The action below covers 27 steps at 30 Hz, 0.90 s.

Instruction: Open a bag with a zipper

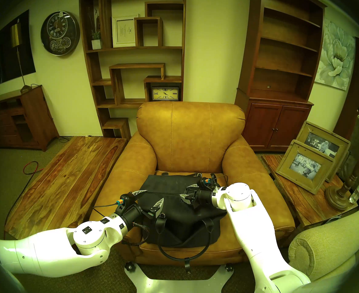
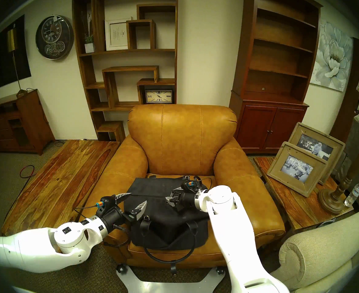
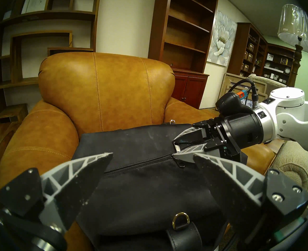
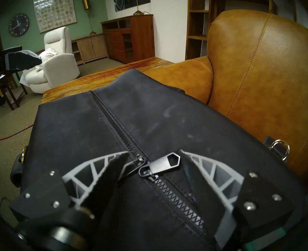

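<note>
The black fabric bag (image 1: 168, 184) lies on the seat of a tan leather armchair (image 1: 189, 134), with its looped handles (image 1: 195, 254) hanging over the front edge. The zipper (image 4: 113, 125) runs along the bag's top and is closed. Two sliders meet between my right fingers, and one grey pull tab (image 4: 166, 163) lies flat there. My right gripper (image 4: 152, 155) is open and straddles the tabs, low on the bag. My left gripper (image 3: 153, 154) is open at the bag's left end, in the air near the zipper's end (image 3: 140, 163), holding nothing.
A long wooden table (image 1: 64, 180) stands to the left of the chair. A side table at the right holds picture frames (image 1: 301, 170), a lamp base and a water bottle (image 1: 358, 191). A beige sofa arm (image 1: 322, 244) is close to my right arm.
</note>
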Available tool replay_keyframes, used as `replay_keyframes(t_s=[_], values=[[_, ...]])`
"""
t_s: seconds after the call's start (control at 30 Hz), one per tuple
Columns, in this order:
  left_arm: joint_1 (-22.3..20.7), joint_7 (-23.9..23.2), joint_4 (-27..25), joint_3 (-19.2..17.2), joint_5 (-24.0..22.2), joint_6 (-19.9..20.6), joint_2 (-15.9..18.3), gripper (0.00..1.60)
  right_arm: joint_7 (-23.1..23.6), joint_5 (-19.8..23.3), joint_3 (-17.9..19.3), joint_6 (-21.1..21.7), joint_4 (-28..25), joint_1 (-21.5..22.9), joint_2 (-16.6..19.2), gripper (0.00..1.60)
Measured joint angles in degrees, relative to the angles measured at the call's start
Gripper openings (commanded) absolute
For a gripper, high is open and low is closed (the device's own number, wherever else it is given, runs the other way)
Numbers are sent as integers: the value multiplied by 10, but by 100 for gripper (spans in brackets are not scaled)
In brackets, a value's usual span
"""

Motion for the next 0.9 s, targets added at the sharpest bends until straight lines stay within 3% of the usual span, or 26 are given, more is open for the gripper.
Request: replay_keyframes(t_s=[0.03,0.43,0.73,0.9], values=[[0,0,0,0,0,0,0,160,0,0,0,0,0,0,0,78],[0,0,0,0,0,0,0,160,-1,-1,-1,-1,0,2,0,61],[0,0,0,0,0,0,0,160,2,-1,0,0,-12,-7,5,84],[0,0,0,0,0,0,0,160,6,-2,1,2,-19,-15,13,75]])
